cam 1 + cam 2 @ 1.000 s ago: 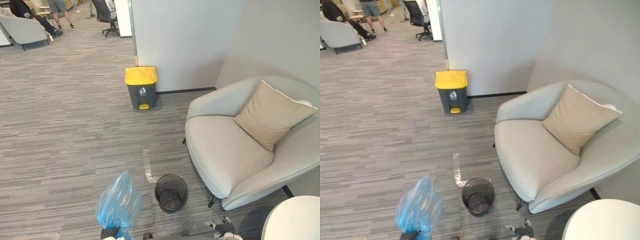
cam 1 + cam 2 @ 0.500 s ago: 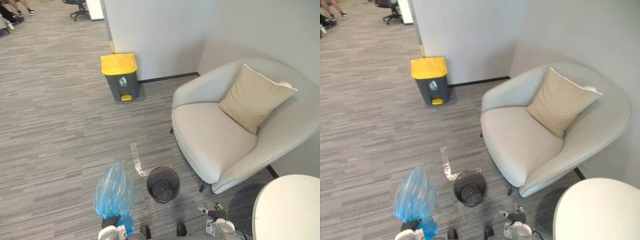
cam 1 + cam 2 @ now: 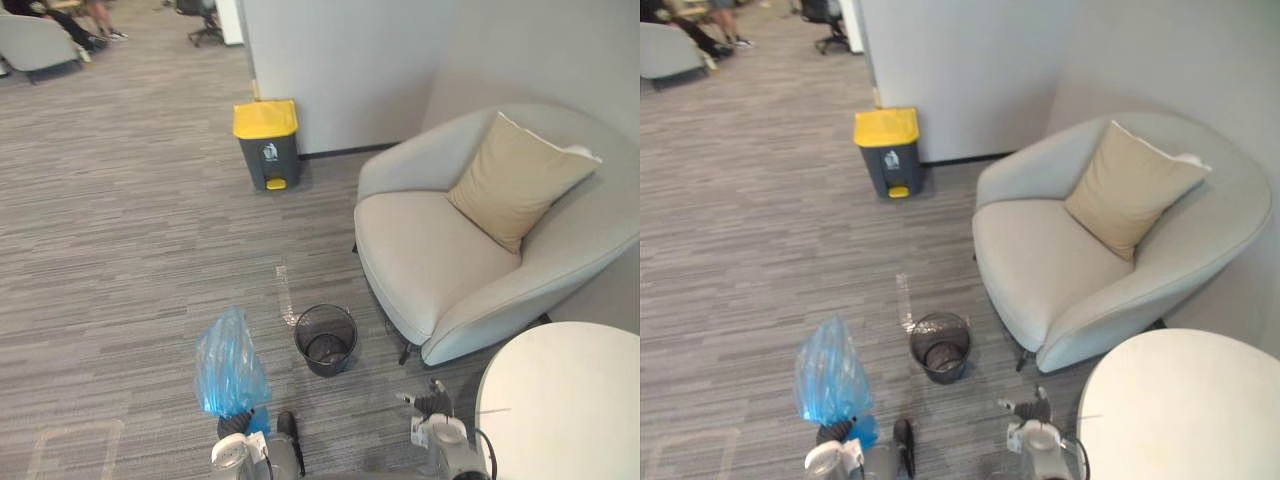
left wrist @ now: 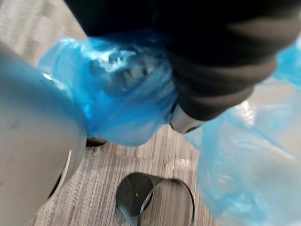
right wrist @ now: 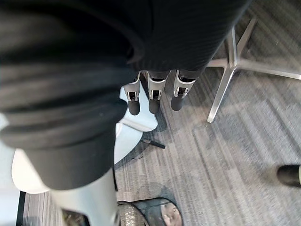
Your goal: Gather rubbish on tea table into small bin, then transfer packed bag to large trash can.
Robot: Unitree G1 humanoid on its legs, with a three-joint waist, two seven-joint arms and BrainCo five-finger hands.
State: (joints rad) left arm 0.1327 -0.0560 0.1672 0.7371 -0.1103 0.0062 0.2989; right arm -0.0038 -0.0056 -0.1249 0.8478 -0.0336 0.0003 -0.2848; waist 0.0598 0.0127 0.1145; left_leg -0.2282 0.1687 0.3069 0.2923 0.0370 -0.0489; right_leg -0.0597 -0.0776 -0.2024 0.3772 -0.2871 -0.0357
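A crumpled blue plastic bag (image 3: 230,365) stands up from my left hand (image 3: 232,425), whose fingers (image 4: 184,123) are curled round its bunched neck. Just to its right on the carpet is the small black mesh bin (image 3: 325,340), upright and without a liner. The large grey trash can (image 3: 267,143) with a yellow lid, which is down, stands far ahead against the wall. My right hand (image 3: 428,403) hangs low beside the white round tea table (image 3: 560,400); its fingers (image 5: 153,94) are straight and hold nothing.
A light grey armchair (image 3: 450,260) with a tan cushion (image 3: 520,180) stands to the right of the small bin. A strip of clear tape (image 3: 286,295) lies on the carpet ahead of the bin. Open carpet runs from here to the large can.
The whole picture has shifted, so the camera has moved. The blue bag stays in my left hand and the right hand stays low by the table.
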